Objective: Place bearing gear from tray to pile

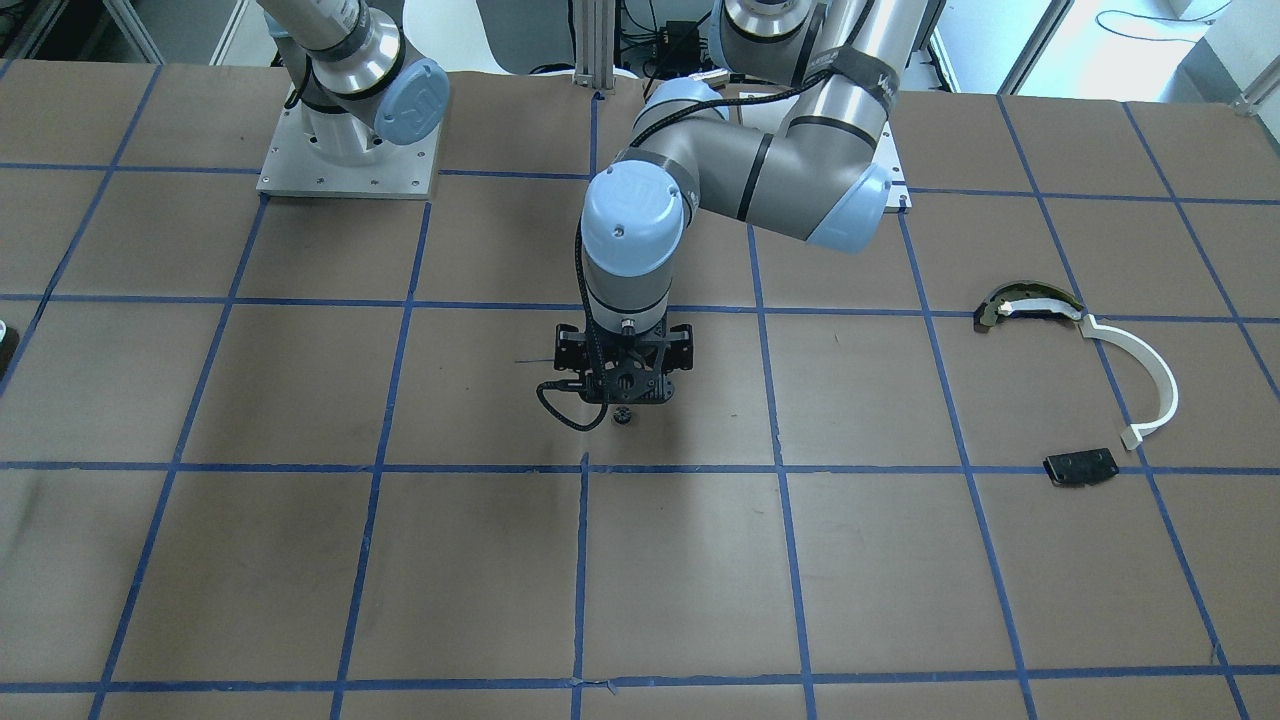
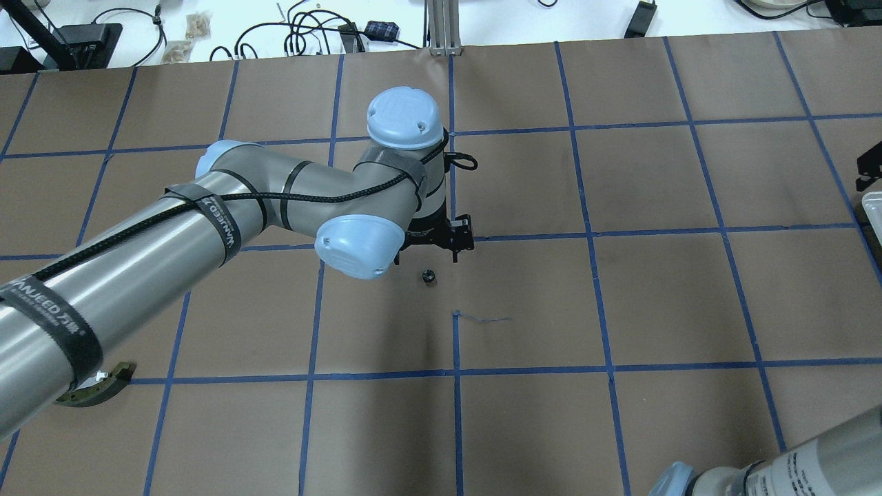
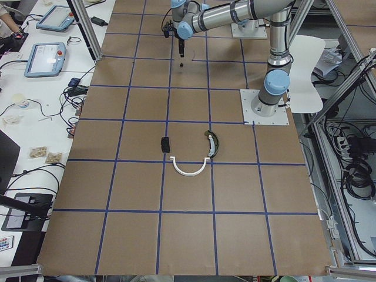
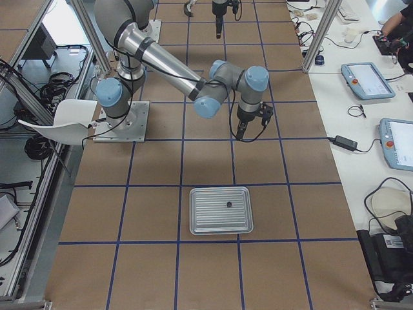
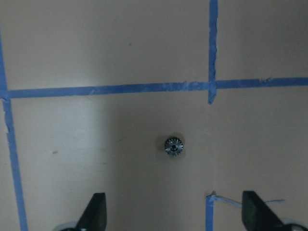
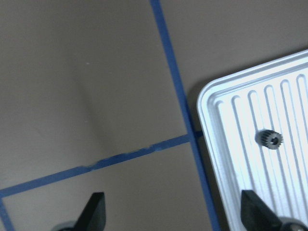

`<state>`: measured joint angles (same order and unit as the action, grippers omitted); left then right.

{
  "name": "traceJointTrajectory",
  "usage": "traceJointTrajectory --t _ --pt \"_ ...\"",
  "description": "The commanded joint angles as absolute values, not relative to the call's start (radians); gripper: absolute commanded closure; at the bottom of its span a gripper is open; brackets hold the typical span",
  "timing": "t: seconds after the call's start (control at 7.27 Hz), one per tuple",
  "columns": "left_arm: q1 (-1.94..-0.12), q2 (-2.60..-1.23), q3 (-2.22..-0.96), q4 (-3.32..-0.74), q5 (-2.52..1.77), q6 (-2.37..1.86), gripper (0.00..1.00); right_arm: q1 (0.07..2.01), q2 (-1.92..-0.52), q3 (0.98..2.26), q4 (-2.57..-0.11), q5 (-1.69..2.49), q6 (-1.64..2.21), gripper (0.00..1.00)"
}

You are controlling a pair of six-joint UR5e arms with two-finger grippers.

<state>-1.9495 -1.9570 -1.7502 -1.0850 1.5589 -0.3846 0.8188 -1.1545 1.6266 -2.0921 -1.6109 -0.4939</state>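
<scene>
A small dark bearing gear (image 5: 173,146) lies on the brown table near its middle (image 1: 621,417), also seen from overhead (image 2: 428,277). My left gripper (image 5: 174,194) hangs above it, open and empty (image 1: 622,398). A second gear (image 6: 269,139) lies in the ribbed metal tray (image 6: 226,110), also in the right side view (image 4: 230,205). My right gripper (image 6: 173,194) is open and empty, above bare table beside the tray (image 4: 240,134). The pile lies apart: a white arc strip (image 1: 1140,380), a dark curved piece with beige top (image 1: 1030,305) and a black plate (image 1: 1080,467).
Blue tape lines grid the brown table (image 1: 300,560). The tray (image 4: 221,210) sits toward the robot's right end; its edge shows at the overhead view's right border (image 2: 872,220). The left arm's wrist (image 2: 358,244) reaches over the table's middle. Cables and tablets lie beyond the far edge.
</scene>
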Motion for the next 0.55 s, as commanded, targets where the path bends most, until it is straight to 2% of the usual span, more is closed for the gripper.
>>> traceJointTrajectory --t 0.0,0.28,0.41 --pt "-1.947 -2.034 -1.747 -1.007 1.565 -0.361 0.00 0.726 -1.044 1.553 -2.114 -1.611 -0.642 0.02" --pt "-1.911 -2.045 -1.769 -1.005 1.554 -0.353 0.00 0.695 -0.968 1.500 -2.114 -1.599 -0.687 0.04" --pt "-1.911 -2.048 -1.772 -1.006 1.554 -0.366 0.00 0.693 -0.936 1.496 -2.114 -1.597 -0.690 0.11"
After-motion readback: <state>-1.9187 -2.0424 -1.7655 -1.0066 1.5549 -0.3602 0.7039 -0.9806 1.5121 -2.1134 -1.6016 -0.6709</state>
